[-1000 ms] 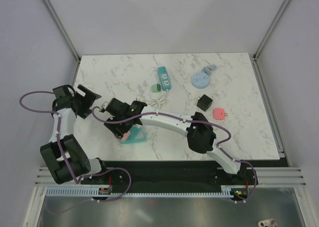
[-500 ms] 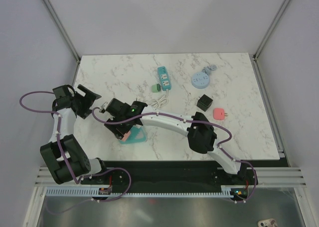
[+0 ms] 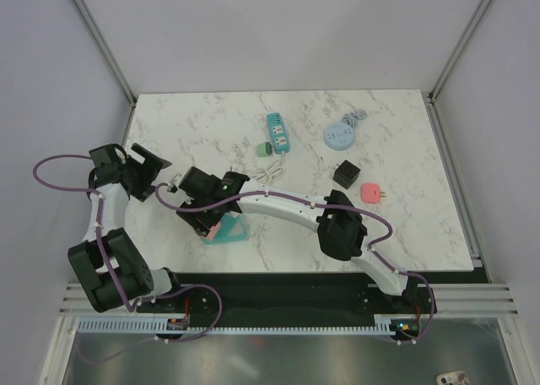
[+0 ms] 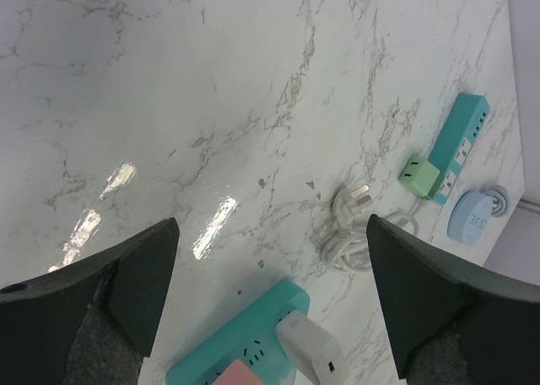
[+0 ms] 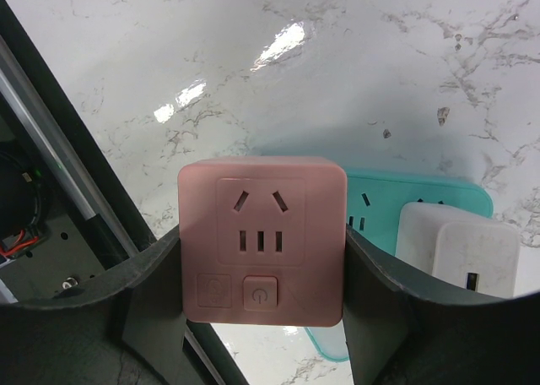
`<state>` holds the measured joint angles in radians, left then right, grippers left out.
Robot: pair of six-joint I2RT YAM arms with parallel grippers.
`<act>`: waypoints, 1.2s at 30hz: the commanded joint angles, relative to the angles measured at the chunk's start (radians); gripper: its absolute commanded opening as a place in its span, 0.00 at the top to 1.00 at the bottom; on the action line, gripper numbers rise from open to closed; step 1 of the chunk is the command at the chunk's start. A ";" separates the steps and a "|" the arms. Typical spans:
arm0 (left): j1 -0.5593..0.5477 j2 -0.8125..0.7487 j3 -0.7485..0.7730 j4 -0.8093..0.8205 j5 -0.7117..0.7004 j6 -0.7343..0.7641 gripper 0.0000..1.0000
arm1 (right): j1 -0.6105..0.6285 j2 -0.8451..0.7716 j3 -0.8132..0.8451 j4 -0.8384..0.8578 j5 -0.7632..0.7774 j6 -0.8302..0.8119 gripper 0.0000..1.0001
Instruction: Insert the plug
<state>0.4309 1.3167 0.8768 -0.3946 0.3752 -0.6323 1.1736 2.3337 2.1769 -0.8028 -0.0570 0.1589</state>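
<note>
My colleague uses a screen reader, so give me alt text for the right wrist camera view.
A pink plug, its socket face toward the camera, is clamped in the right gripper between dark fingers. Beyond it a teal strip lies on the marble table, with a white charger plugged into it.

pink plug (image 5: pixel 261 237): prongs hidden; teal strip (image 5: pixel 384 191) partly behind it.
</note>
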 commanded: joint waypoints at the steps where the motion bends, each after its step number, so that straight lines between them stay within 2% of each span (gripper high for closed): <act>1: 0.009 -0.010 0.005 0.014 0.001 -0.012 0.01 | -0.011 -0.005 -0.011 -0.016 -0.004 -0.042 1.00; 23: 0.011 -0.013 0.005 0.014 -0.010 -0.012 0.01 | -0.032 -0.016 -0.063 -0.009 -0.026 -0.085 1.00; 36: 0.012 -0.023 -0.002 0.014 -0.018 -0.015 0.01 | -0.008 -0.094 -0.316 0.154 0.039 -0.078 1.00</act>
<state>0.4343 1.3163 0.8768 -0.3946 0.3679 -0.6323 1.1580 2.2311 1.9327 -0.6090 -0.0704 0.1001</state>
